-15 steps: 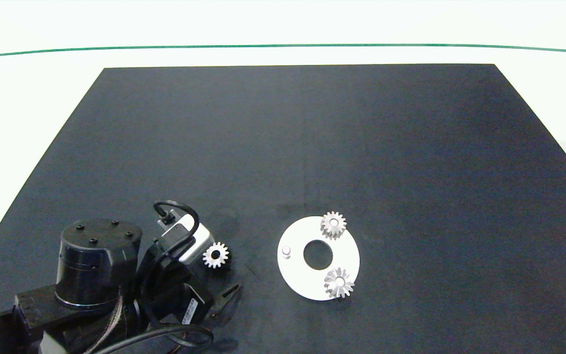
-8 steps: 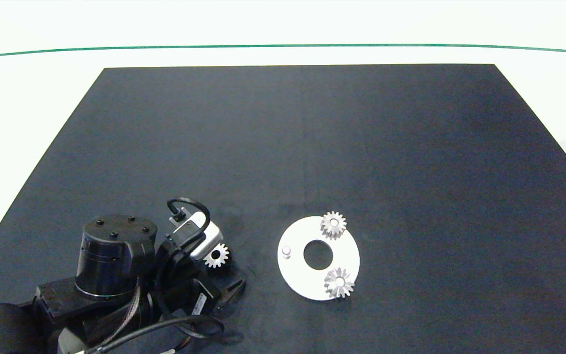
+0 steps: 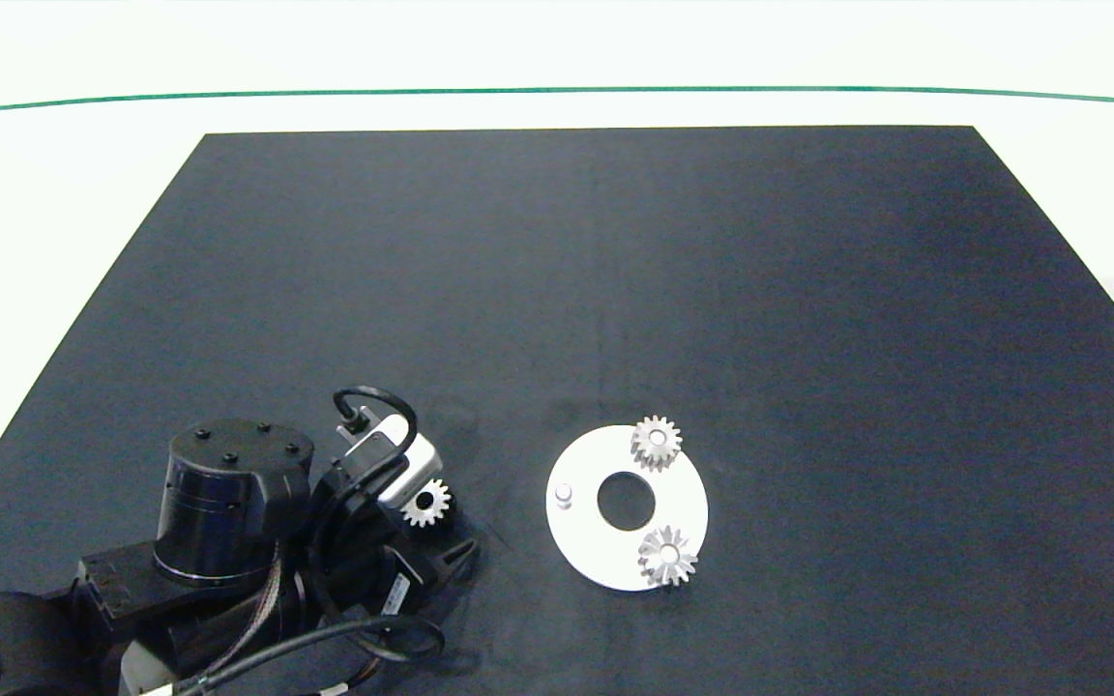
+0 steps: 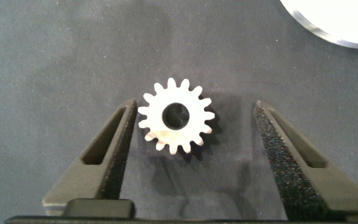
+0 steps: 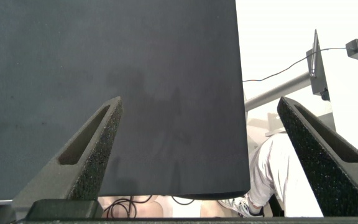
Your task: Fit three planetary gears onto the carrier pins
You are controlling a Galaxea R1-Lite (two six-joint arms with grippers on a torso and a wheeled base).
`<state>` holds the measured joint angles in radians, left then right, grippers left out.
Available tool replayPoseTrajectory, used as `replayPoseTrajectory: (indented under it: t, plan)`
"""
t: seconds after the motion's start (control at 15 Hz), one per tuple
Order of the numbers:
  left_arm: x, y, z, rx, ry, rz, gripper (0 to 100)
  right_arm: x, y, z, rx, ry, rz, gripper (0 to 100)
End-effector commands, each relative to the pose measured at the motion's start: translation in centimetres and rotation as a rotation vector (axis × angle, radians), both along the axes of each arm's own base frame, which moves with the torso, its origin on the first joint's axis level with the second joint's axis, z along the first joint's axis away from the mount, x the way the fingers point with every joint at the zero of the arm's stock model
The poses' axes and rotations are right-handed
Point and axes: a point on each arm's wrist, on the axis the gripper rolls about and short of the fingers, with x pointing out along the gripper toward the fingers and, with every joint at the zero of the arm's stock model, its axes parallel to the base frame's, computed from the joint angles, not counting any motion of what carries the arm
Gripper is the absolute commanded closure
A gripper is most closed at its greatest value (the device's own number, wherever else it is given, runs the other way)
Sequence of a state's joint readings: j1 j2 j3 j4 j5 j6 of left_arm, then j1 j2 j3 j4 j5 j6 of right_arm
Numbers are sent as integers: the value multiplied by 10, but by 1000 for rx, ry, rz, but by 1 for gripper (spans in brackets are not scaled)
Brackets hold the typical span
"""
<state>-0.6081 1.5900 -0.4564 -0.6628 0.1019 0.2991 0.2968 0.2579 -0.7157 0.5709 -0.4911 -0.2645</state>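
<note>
- Silver gears number three: two already sit on the white disc (image 3: 615, 565), one at its far edge (image 3: 657, 443) and one at its near edge (image 3: 667, 556), each over a pin.
- Third, the loose gear (image 4: 176, 116) lies flat on the black mat (image 3: 615, 290) of the bench, apart from the disc on its left side, with its centre hole facing up.
- One bare pin (image 3: 563, 494) stands free on the left part of the disc, so one of three pins is still unfilled; the other two are hidden under their gears.
- Left tool (image 4: 191, 140) hangs over the loose gear with its fingers spread to either side of it; one finger (image 4: 114, 146) is just beside the teeth, the other stands further off, and neither visibly touches.
- Step in hand, as I judge it, is the pickup of the last gear.
- Next move calls for pressing the fingers together squarely on the teeth, lifting the gear level, carrying it across to the bare pin and lining the hole over it before lowering.
- Right tool (image 5: 197, 155) is parked off past the mat's edge with its fingers spread wide and nothing between them; a person's leg shows beyond.
</note>
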Motion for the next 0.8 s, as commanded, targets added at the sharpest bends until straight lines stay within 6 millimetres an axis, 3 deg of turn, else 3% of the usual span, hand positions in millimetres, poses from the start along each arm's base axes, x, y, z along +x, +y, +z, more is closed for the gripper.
replayPoseTrajectory:
  t: [0.07, 0.8]
  plan:
    - [1, 0, 2, -7, -10, 3, 31, 2, 0, 0, -5, 11, -4, 0]
    - [4, -2, 3, -7, -13, 2, 54, 0, 0, 0, -3, 1, -2, 0]
